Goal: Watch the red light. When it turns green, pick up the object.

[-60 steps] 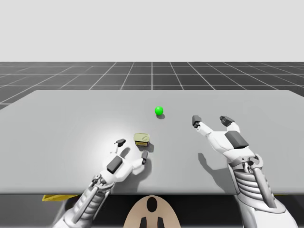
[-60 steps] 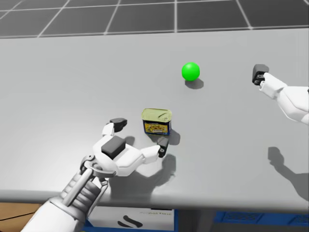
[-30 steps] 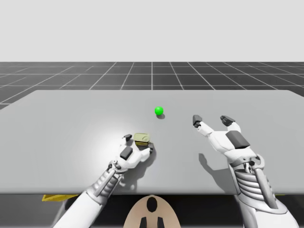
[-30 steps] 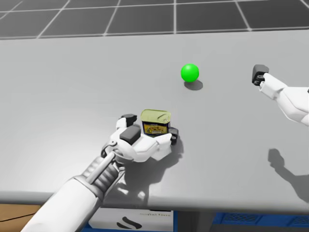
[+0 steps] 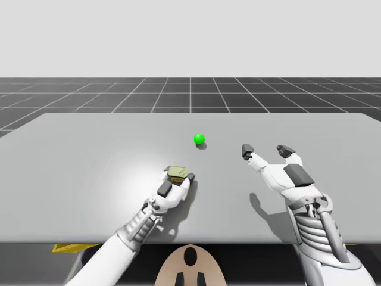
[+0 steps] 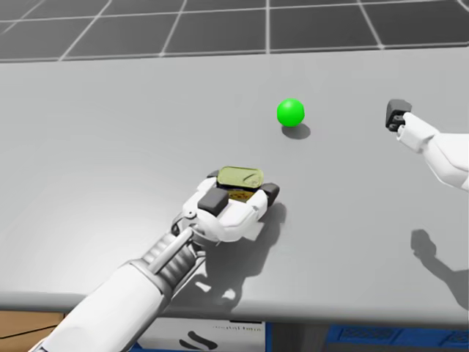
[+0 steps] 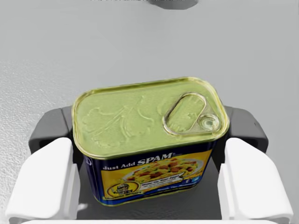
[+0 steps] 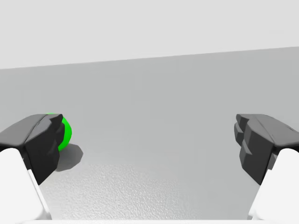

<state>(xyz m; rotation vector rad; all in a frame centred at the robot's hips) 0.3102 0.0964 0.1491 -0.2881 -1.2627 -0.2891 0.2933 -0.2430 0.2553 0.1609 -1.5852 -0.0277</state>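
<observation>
One object: a blue rectangular can (image 7: 149,116) with rounded corners and a yellow-green lid.
Can position: toward the near, left part of the grey surface (image 5: 89,155), inside my left end effector (image 6: 242,187).
Can orientation: upright, with the lid facing up. Its long axis runs from one finger to the other, roughly side to side across the surface in the head view.
Can details: the pull ring lies flat at one end of the lid, and the pictured long side faces back toward my wrist.
Can contents: the lid is sealed, so what is inside is hidden.
Left end effector: clamped on the can, with dark pads (image 7: 245,128) pressed against its two short ends.
Contact with surface: I cannot tell whether the can rests on it or is raised.
Light: a green ball (image 6: 290,111) on the surface, beyond the can and to its right, well apart from it.
Right end effector (image 5: 265,151): fingers spread wide with nothing between them, held above the surface to the right of the light, which sits just past one finger in the right wrist view.
</observation>
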